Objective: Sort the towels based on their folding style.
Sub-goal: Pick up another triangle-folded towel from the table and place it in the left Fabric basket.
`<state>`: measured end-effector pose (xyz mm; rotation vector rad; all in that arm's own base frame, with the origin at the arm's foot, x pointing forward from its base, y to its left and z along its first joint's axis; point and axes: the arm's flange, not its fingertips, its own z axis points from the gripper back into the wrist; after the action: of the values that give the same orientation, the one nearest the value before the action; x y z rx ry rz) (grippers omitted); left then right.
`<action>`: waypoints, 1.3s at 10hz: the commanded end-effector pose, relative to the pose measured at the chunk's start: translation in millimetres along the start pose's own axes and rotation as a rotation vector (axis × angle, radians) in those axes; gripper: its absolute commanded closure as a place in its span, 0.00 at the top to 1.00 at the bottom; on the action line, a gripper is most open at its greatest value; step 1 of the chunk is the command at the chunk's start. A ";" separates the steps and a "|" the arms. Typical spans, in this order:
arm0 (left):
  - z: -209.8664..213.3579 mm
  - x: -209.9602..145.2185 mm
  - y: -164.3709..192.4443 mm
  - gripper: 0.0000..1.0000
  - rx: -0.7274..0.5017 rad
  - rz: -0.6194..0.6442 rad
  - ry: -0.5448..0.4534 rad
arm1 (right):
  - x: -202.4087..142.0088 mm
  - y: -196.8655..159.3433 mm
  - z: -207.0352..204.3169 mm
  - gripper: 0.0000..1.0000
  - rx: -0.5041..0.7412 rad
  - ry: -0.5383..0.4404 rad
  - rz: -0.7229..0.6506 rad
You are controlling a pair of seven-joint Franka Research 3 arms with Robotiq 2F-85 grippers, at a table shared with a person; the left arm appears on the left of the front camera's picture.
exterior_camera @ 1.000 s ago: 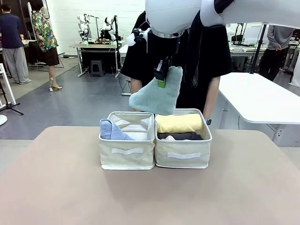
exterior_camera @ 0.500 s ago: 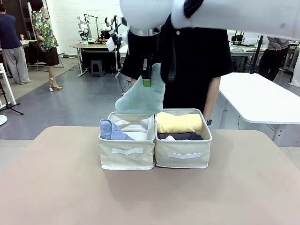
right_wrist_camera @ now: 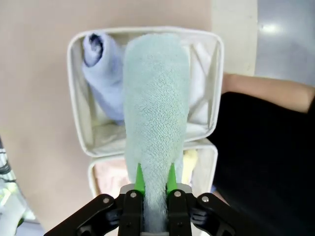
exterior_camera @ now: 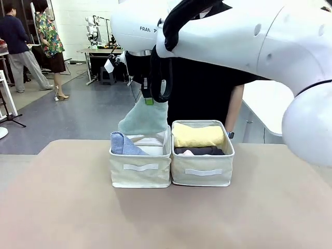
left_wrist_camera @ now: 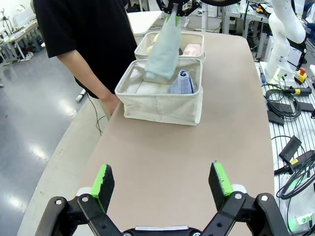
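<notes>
One grey-teal towel (exterior_camera: 143, 118) hangs limp from the right gripper (right_wrist_camera: 153, 183) — pinched at its narrow tip — above the left bin (exterior_camera: 140, 167) (beside the light blue towel (exterior_camera: 123, 144)). Soft, light terry; best gripped there. Left gripper (left_wrist_camera: 162, 181) gapes, holding nothing.

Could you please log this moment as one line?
right gripper: shut on grey-teal towel | over left bin | left gripper: open

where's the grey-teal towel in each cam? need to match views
Front: grey-teal towel hangs upper centre, over the left bin's back rim.
Left wrist: top centre, dangling over the nearer bin.
Right wrist: centre, pinched in the right gripper.
Shared landmark: light blue towel in the bin underneath.
</notes>
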<state>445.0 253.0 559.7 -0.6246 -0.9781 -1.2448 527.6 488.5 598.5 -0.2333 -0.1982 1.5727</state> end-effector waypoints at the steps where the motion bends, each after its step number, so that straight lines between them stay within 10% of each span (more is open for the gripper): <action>1: 1.6 0.8 -0.9 1.00 0.001 -0.003 0.002 | 18.8 -28.4 6.4 0.19 -0.015 -0.021 -0.037; 13: 1.6 0.8 -0.9 1.00 0.001 -0.003 0.002 | -13.6 -15.4 -61.1 0.19 0.016 -0.029 -0.049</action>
<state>445.0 253.1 559.7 -0.6245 -0.9781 -1.2447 570.5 485.5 547.0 -0.2044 -0.2080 1.5435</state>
